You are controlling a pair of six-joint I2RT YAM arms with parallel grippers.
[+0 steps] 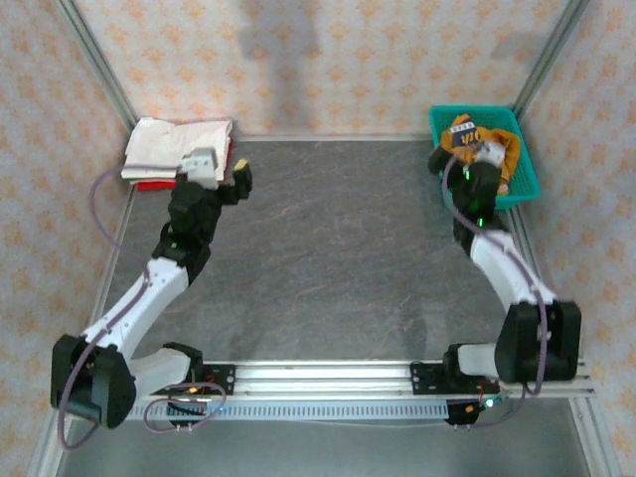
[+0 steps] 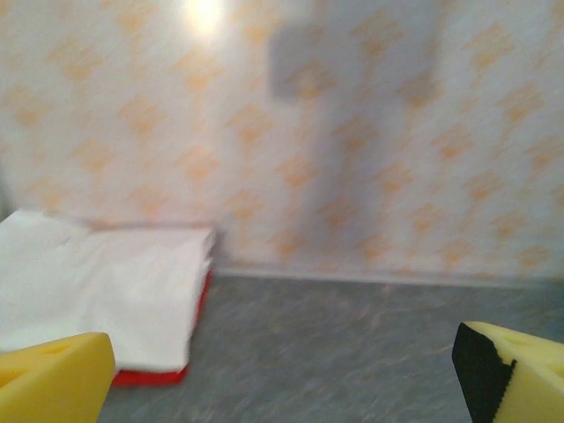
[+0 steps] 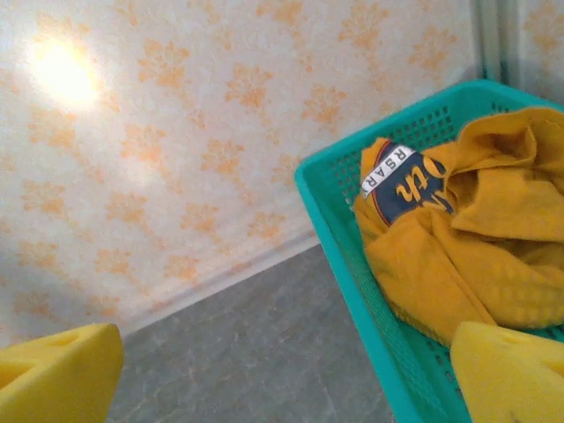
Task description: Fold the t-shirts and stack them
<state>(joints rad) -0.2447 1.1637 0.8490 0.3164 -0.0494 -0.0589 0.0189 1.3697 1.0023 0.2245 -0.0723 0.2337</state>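
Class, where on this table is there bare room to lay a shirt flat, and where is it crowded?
The table is bare across its wide grey middle, bordered by the white t-shirt stacked on the red t-shirt far left, the teal basket far right, and the mounting rail near. Both far corners are crowded: the mustard t-shirt lies in the basket.

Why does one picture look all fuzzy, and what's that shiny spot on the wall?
Left wrist view: blurry all over, the white t-shirt and red t-shirt smeared, bright glare on the wall up top. Right wrist view: sharper, the mustard t-shirt crisp, glare upper left. Top view: grey shadows on the back wall.
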